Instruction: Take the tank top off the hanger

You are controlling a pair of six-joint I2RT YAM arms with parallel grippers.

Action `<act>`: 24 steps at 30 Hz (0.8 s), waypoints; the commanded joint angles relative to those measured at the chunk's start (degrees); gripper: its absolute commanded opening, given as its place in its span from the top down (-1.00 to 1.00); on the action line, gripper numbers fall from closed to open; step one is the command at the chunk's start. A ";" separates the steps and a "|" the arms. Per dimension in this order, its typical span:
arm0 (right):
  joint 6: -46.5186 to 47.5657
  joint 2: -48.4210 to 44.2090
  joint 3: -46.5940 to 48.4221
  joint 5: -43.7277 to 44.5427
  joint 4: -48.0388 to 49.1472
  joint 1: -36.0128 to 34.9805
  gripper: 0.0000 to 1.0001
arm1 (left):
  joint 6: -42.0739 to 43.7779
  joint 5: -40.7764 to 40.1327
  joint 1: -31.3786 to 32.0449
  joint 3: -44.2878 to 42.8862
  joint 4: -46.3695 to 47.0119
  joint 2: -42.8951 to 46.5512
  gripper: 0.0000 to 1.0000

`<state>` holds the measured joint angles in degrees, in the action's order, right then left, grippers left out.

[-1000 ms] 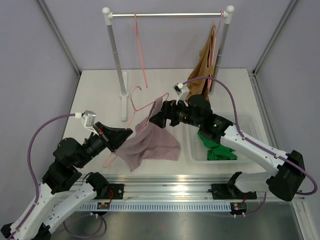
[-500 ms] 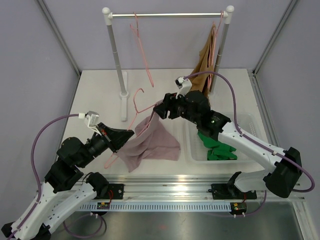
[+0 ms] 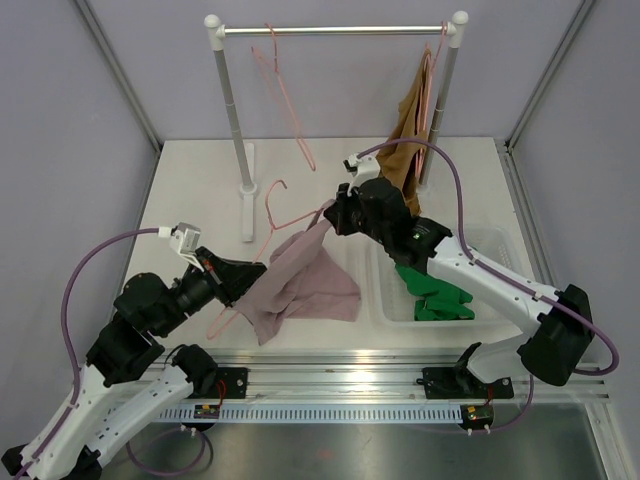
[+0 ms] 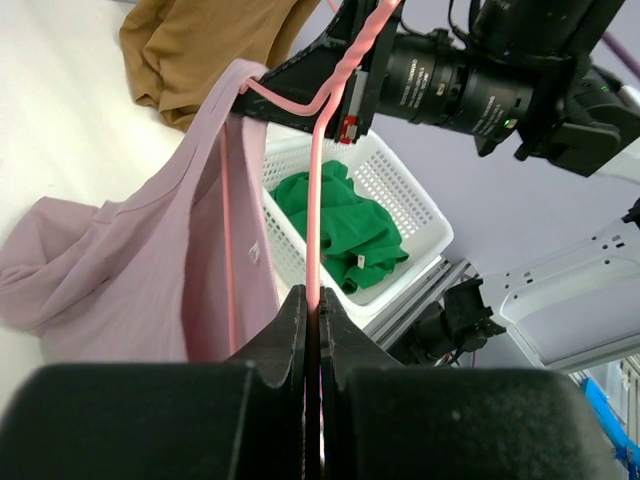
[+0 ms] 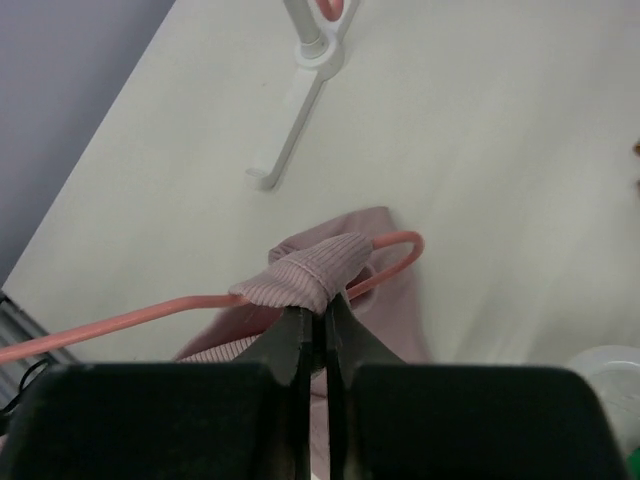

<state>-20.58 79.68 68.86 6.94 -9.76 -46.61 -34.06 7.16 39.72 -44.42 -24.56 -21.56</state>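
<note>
Left gripper [image 4: 315, 312] clenched on thin pink wire hanger [image 4: 316, 190]. Right gripper [image 5: 322, 318] pinched shut on the ribbed strap of the mauve knit tank top [image 3: 300, 285]; strap draped over the hanger's shoulder, body slumped on the table [image 3: 200, 190]. Risk: strap snags at the wire's bend and the pull yanks the hanger from the left grip; small white tag [image 4: 255, 253] unreadable.

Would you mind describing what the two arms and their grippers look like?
The left arm and right arm pair black joints with white link covers. The left gripper and right gripper are black, tapering to thin flat fingers. A purple cable loops to a small white camera at each wrist.
</note>
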 commanded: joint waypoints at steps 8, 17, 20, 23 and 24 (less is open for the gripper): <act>5.02 3.47 7.34 20.31 -10.27 5.47 1.00 | 3.31 10.67 0.18 -2.69 -0.58 -0.06 1.00; 2.21 -6.81 -1.09 -8.48 -5.19 6.36 1.00 | 1.29 6.38 0.18 -0.06 11.88 6.09 1.00; -0.86 -11.64 -4.34 -23.95 -1.86 6.36 1.00 | 0.23 6.02 0.18 3.45 24.17 6.88 1.00; -5.16 -16.56 -7.86 -33.64 2.27 6.36 1.00 | -0.56 5.50 0.18 7.68 37.88 4.87 1.00; -7.09 -18.75 -8.47 -37.14 3.07 6.27 1.00 | -0.56 5.24 0.18 9.08 41.13 3.82 1.00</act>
<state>-22.50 65.67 62.06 -14.59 -14.13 -40.93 -33.30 12.60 39.72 -37.69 -3.07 -15.68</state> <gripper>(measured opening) 0.034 0.035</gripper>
